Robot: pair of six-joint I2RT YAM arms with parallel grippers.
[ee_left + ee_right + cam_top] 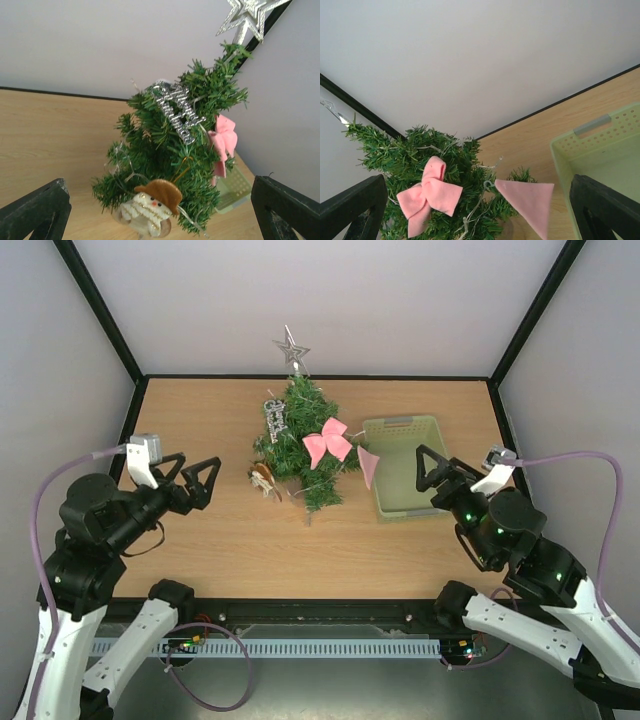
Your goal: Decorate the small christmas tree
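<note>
The small christmas tree [302, 445] stands upright at the back middle of the table. It carries a silver star [291, 348] on top, a silver tinsel ornament [276, 416], a pink bow [328, 441], a pink felt cone [369, 467] and a snowman figure with a brown hat [263, 480]. My left gripper [192, 480] hovers open to the left of the tree, empty, pointing at the snowman figure [150, 206]. Right of the tree, my right gripper [437, 469] is open and empty above the basket. The bow [427, 196] and cone [527, 201] hang in the right wrist view.
A pale green plastic basket [395, 427] sits right of the tree, partly under my right gripper. Grey walls and black frame posts close in the table on three sides.
</note>
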